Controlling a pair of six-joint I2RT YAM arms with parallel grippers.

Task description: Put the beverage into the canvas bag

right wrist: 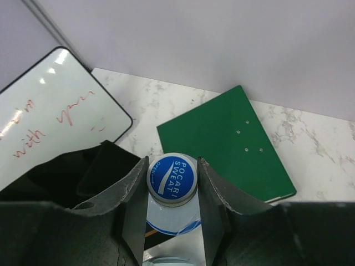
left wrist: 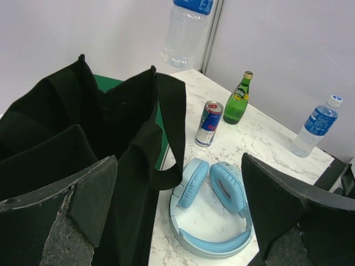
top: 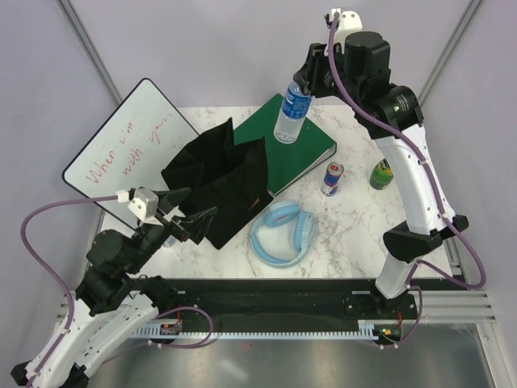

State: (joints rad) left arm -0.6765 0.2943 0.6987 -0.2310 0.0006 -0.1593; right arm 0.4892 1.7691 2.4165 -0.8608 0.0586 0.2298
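— Jaws of our right gripper (right wrist: 172,169) are clamped on the beverage (top: 292,113), one finger on each side of its cap. Do we agree?
— We do. From the right wrist we look straight down on a round blue cap printed POCARI SWEAT in white, with clear plastic shoulders under it
— And from above we see a clear bottle, upright, with a blue label band near its top. We hold it up over the far-left corner of the green binder (top: 311,149), close to the far edge of the table (top: 355,234)
— Where is it against the canvas bag (top: 216,174)?
— Just off the bag's far-right side, not over its mouth. The bag is black and floppy with creased sides. It stands open at the middle-left of the table and overlaps the binder's left edge
— And our left gripper (left wrist: 178,160)?
— Spread wide with nothing between its fingers, at the bag's near-left side. We cannot tell whether it touches the fabric
— What else do we have?
— Light blue headphones (top: 283,233) toward the near edge, just right of the bag. A can (top: 332,179) and a green bottle (top: 382,173) stand toward the right edge. A small water bottle (left wrist: 318,125) shows right of the green bottle, only from our left wrist. A whiteboard (top: 129,149) with red handwriting lies at the far-left corner
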